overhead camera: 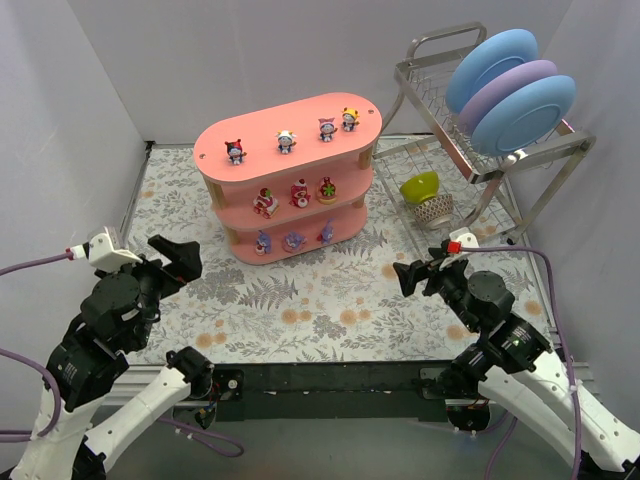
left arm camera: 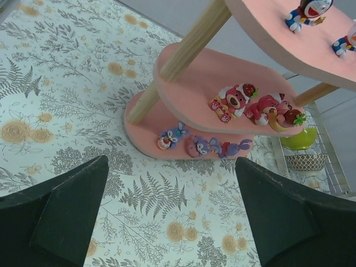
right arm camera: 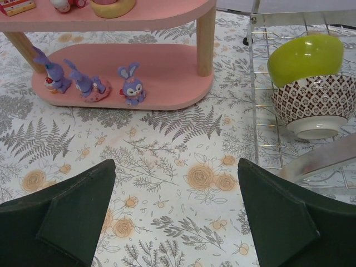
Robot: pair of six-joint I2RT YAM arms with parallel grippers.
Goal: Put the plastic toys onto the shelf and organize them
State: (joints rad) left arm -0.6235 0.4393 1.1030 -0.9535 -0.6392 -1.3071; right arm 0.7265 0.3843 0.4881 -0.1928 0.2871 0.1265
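Observation:
The salmon-pink shelf [overhead camera: 290, 180] stands at the back middle of the floral mat. Several blue-bodied toys [overhead camera: 287, 141] stand on its top board. Three pink and red ones [overhead camera: 300, 193] are on the middle board, and three purple ones [overhead camera: 293, 240] on the bottom board. The left wrist view shows the pink toys [left arm camera: 236, 99] and the purple toys [left arm camera: 200, 146]. In the right wrist view the purple toys [right arm camera: 83, 83] sit on the lowest board [right arm camera: 167, 67]. My left gripper [overhead camera: 180, 258] [left arm camera: 171, 161] and right gripper [overhead camera: 412, 275] [right arm camera: 177, 162] hover open and empty over the mat, short of the shelf.
A metal wire dish rack [overhead camera: 480, 150] at the back right holds blue and purple plates [overhead camera: 510, 90]. A green bowl [overhead camera: 420, 185] [right arm camera: 305, 58] rests in a patterned bowl [overhead camera: 435, 210] [right arm camera: 314, 103] on its lower grid. White walls close in the left, back and right.

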